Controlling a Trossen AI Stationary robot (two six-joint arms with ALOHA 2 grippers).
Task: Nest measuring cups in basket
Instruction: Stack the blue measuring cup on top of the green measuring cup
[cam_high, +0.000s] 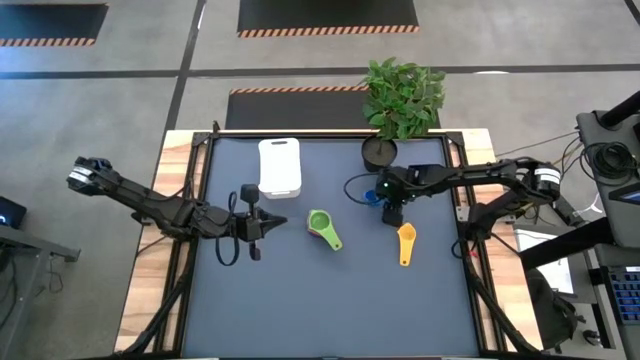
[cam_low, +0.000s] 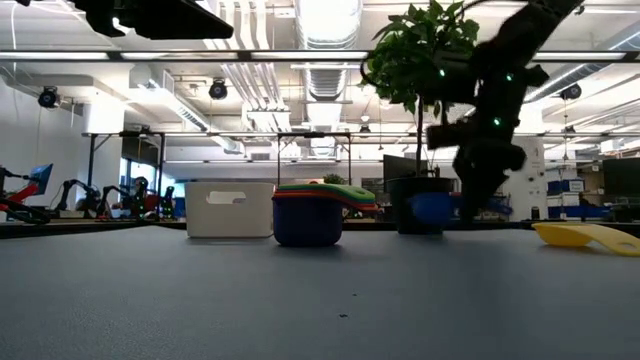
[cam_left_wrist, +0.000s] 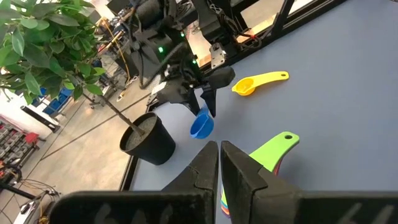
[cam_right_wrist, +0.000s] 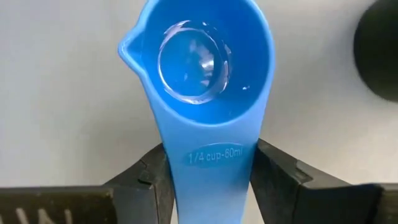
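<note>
Pinching blue cup (cam_right_wrist: 198, 93) handle w/ my right fingers (cam_right_wrist: 208, 171), long axis straight ahead; nested stack (cam_high: 322, 228) lies frame-left, basket (cam_high: 280, 166) upper-left; left fingers (cam_left_wrist: 219, 163) pressed together.

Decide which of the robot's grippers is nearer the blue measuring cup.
Right. The right gripper has the blue measuring cup by its handle, near the plant pot. The left gripper is far across the table, beyond the stacked cups.

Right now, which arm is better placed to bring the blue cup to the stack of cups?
The right. Its gripper already has its fingers on the handle of the blue measuring cup beside the black plant pot. The left gripper is shut and empty, on the other side of the nested stack.
</note>
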